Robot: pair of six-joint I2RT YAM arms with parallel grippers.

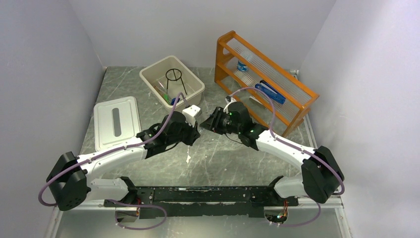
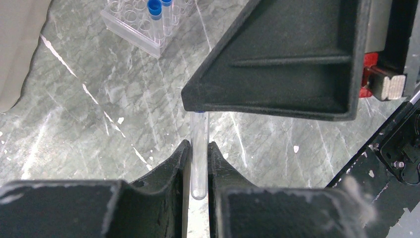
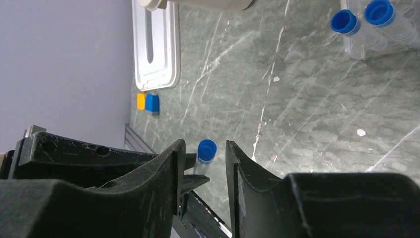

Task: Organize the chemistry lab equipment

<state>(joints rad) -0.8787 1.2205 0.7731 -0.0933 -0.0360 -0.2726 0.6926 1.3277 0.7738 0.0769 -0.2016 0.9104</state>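
Inside left gripper [image 2: 199, 145], test tube [image 2: 199, 168] pinched, cap [image 3: 207, 150] inside right gripper [image 3: 204, 145]

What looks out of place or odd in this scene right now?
The lid lies flat on the table beside the open bin, not on it. A small white bit lies loose on the table. One tube is in the left hand, its blue cap inside the open right hand.
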